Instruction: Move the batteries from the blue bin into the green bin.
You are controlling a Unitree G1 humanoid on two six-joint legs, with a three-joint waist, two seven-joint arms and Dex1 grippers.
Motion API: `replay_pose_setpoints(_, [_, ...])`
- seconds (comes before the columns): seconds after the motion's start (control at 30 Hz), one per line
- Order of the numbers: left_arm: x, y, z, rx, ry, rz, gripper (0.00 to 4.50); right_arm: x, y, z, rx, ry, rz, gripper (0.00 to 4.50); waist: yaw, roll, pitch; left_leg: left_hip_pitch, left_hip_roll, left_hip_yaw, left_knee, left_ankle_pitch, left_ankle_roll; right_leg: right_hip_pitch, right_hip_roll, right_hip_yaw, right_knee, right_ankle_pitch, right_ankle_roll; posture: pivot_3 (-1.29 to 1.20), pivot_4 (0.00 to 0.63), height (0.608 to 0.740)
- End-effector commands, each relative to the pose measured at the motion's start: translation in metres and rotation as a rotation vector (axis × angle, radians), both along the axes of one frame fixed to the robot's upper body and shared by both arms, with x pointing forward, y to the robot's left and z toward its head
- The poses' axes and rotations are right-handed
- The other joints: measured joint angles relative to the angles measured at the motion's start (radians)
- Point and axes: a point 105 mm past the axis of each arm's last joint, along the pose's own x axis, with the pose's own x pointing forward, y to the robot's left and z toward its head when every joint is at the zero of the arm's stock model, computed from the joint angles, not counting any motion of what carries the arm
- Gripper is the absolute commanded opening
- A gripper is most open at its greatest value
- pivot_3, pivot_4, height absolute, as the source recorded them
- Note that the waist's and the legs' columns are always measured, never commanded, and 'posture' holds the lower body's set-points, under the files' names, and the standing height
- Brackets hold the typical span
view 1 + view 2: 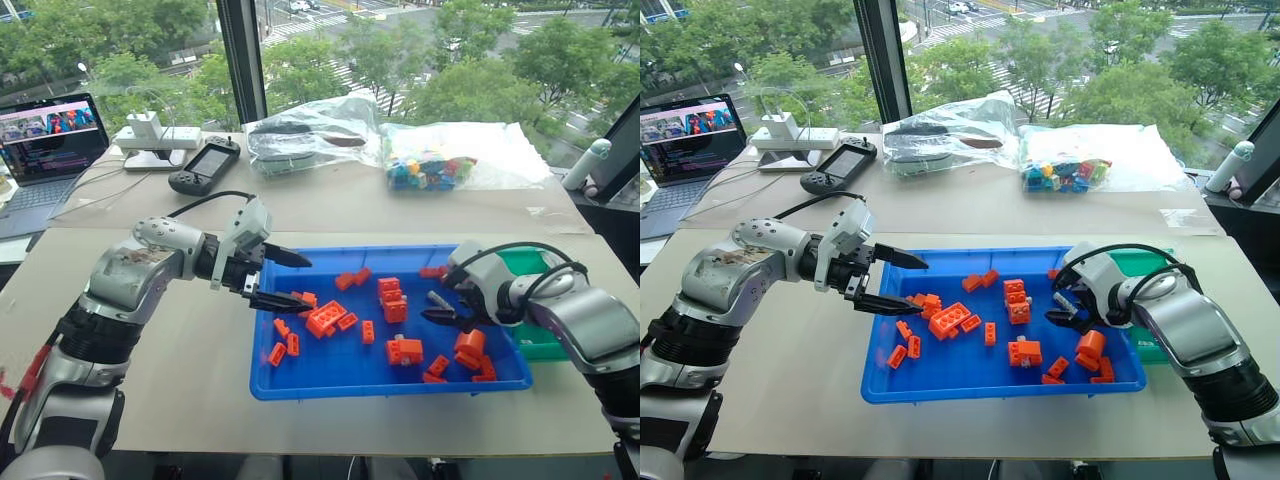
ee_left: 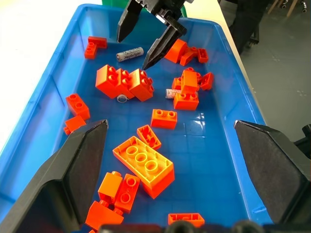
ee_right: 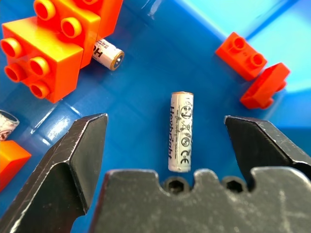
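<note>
We find the batteries [image 3: 181, 131] in the blue bin [image 1: 300, 385]; green bin [image 1: 535, 262] at its three o'clock.

Head pair overhead; wrist cameras close.

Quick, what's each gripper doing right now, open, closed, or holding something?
Left gripper: open, empty, over the blue bin.
Right gripper: open, empty, fingers either side of a battery lying in the bin.

One battery [image 3: 108, 54] lies half under an orange brick [image 3: 46, 46]; another [image 3: 7, 124] seems cut off at the edge
</note>
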Motion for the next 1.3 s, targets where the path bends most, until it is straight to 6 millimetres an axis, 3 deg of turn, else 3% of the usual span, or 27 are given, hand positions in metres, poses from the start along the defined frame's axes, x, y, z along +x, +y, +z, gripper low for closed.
replay_pose_setpoints(0.03, [-0.001,0.001,0.006,-0.009,-0.048,0.010,4.50,-0.001,0.005,-0.002,0.018,0.010,0.002,3.12,-0.001,0.000,0.000,0.000,0.000,0.000,0.000,0.000,0.000,0.000,0.000,0.000,0.000,0.000,0.000,0.00,0.150,0.732])
replay_pose_setpoints(0.27, [-0.002,0.002,0.006,-0.007,-0.056,0.014,4.50,-0.003,0.013,0.000,0.027,0.014,0.030,0.66,-0.001,0.000,0.000,0.000,0.000,0.000,0.000,0.000,0.000,0.000,0.000,0.000,0.000,0.000,0.000,0.00,0.150,0.732])
replay_pose_setpoints(0.33, [-0.002,0.002,0.007,-0.008,-0.055,0.011,4.50,-0.003,0.014,0.009,0.020,-0.010,0.048,0.25,0.001,0.000,0.000,0.000,0.000,0.000,0.000,0.000,0.000,0.000,0.000,0.000,0.000,0.000,0.000,0.00,0.150,0.732])
replay_pose_setpoints(0.5, [-0.004,0.000,0.009,-0.019,-0.041,-0.007,4.50,-0.003,0.018,0.036,0.047,-0.075,0.069,0.25,0.000,0.000,0.000,0.000,0.000,0.000,0.000,0.000,0.000,0.000,0.000,0.000,0.000,0.000,0.000,0.00,0.150,0.732])
replay_pose_setpoints(0.7, [-0.005,-0.007,0.015,-0.058,-0.021,-0.043,4.50,-0.006,0.015,0.087,0.119,-0.192,0.072,0.25,-0.003,0.000,0.000,0.000,0.000,0.000,0.000,0.000,0.000,0.000,0.000,0.000,0.000,0.000,0.000,0.00,0.150,0.732])
replay_pose_setpoints(0.8, [-0.008,-0.014,0.018,-0.079,-0.006,-0.074,4.50,-0.009,-0.015,0.112,0.071,-0.270,-0.017,0.25,0.007,0.000,0.000,0.000,0.000,0.000,0.000,0.000,0.000,0.000,0.000,0.000,0.000,0.000,0.000,0.00,0.150,0.732])
replay_pose_setpoints(0.97, [-0.011,-0.022,0.022,-0.104,0.016,-0.119,4.50,-0.015,-0.072,0.137,-0.029,-0.373,-0.211,0.25,0.020,0.000,0.000,-0.001,0.000,0.000,0.000,0.000,0.001,0.001,-0.001,0.000,0.000,0.000,0.000,0.00,0.150,0.732])
replay_pose_setpoints(1.07, [-0.011,-0.026,0.025,-0.116,0.017,-0.134,4.50,-0.018,-0.093,0.137,-0.067,-0.377,-0.285,0.25,0.016,0.000,0.000,-0.001,0.000,0.001,0.000,0.000,0.001,0.000,-0.001,0.000,-0.001,0.000,0.000,0.00,0.150,0.732])
replay_pose_setpoints(1.13, [-0.010,-0.031,0.030,-0.131,0.012,-0.144,4.50,-0.020,-0.110,0.122,-0.078,-0.338,-0.345,0.25,0.016,0.000,0.000,-0.001,0.000,0.001,0.000,0.000,0.001,0.000,-0.001,0.000,-0.001,0.000,0.000,0.00,0.150,0.732])
replay_pose_setpoints(1.3, [-0.007,-0.039,0.036,-0.137,-0.016,-0.148,4.50,-0.018,-0.120,0.088,-0.008,-0.282,-0.402,0.25,0.013,0.000,0.000,-0.001,0.000,0.002,0.000,0.000,0.001,0.000,-0.001,0.001,-0.001,0.000,0.000,0.00,0.150,0.732])
